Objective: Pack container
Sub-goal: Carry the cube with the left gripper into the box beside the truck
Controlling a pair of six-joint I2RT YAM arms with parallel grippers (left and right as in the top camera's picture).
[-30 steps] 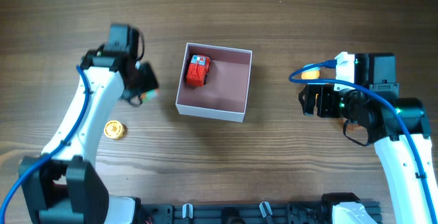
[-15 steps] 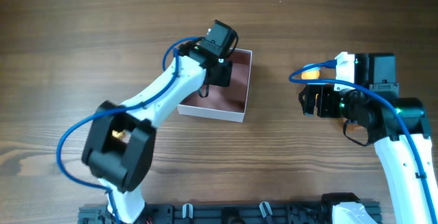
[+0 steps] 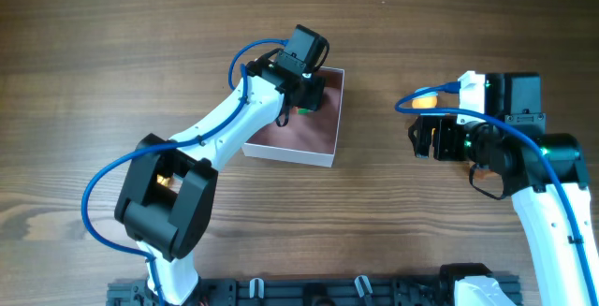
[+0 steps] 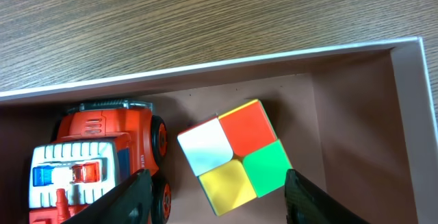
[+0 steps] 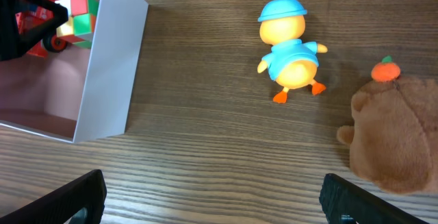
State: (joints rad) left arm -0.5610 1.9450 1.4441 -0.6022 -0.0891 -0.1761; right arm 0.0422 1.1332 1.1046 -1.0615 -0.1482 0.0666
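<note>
Furthest left, our left gripper hangs inside the container with its jaws spread and gripping nothing. Between them the two-by-two puzzle cube lies free on the dusty-pink floor, just beside a wheel of the red toy fire truck. We judge the cube released, so two toys are now packed. The container sits mid-table, between our arms and nearer the left one.

To its right, the yellow duck and the brown plush animal are out on the wood, still to be packed. Our right gripper hovers near them, jaws wide and empty.

A second ago the left arm was well left of the container with something colourful in its jaws, and only the truck lay inside. The right arm has not moved.
</note>
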